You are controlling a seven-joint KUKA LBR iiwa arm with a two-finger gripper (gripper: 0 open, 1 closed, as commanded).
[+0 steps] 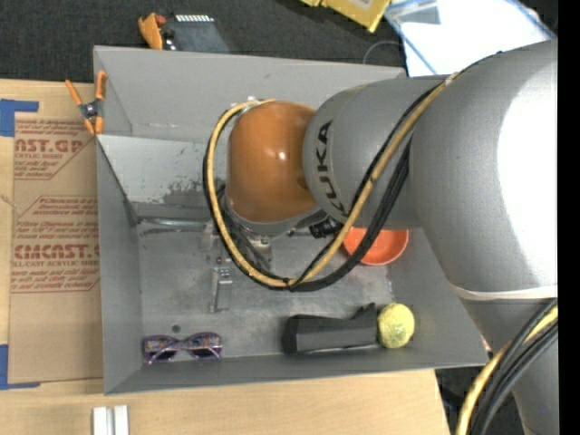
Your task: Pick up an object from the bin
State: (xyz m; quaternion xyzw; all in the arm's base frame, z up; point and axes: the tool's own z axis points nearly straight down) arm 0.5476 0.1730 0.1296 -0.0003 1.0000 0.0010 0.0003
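**Nothing in hand yet**

Down low with the gripper over a bare patch of the bin floor, left of middle, beneath the orange wrist cover. Cannot tell whether spread wide or closed; nothing seen gripped. Lying free: purple sunglasses by the front-left corner, nearest; black oblong block with yellow-green ball just beside it; orange thing half under the arm. Probably barely begun: choosing, closing and lifting all left.

Arm in from right, orange wrist cover facing up, cables looped round it, gripper underneath.
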